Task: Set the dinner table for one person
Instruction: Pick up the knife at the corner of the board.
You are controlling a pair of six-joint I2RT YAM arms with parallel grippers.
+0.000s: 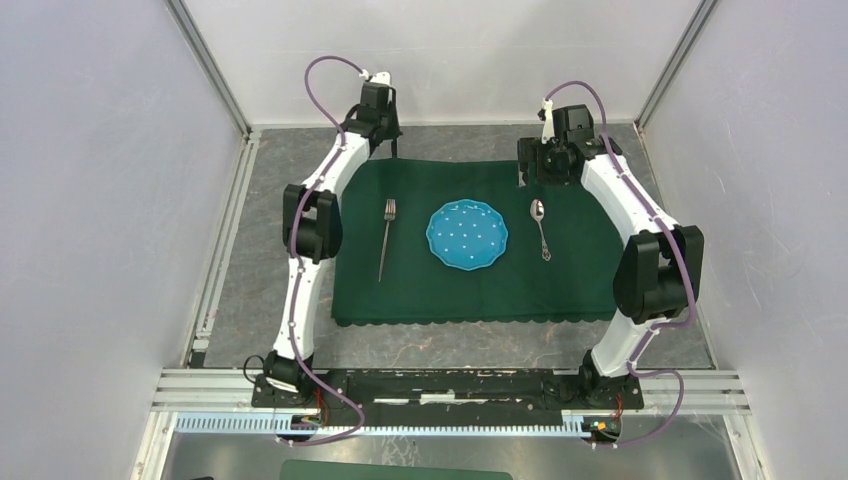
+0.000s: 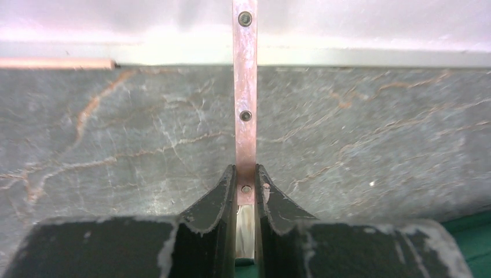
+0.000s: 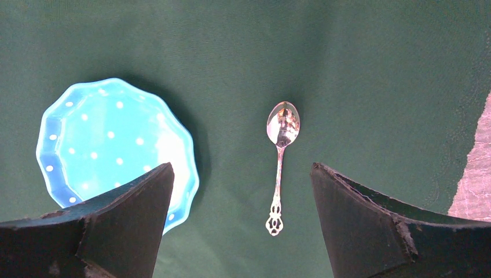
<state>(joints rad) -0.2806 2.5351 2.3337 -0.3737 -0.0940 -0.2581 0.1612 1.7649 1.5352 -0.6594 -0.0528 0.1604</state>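
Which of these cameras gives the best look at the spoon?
The right wrist view: the spoon lies close and whole on the green cloth, bowl to ornate handle, framed by the open jaws. The top view shows it tiny, right of the blue plate. The left wrist view misses it.

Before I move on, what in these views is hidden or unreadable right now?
- Left wrist view: the left jaws grip a riveted copper-coloured handle. Its working end is mostly hidden between them, so the utensil is unclear.
- Top view: whatever the left jaws hold is too small and dark to read.
- Right wrist view: one right jaw covers part of the plate.
- The fork lies outside both wrist views.
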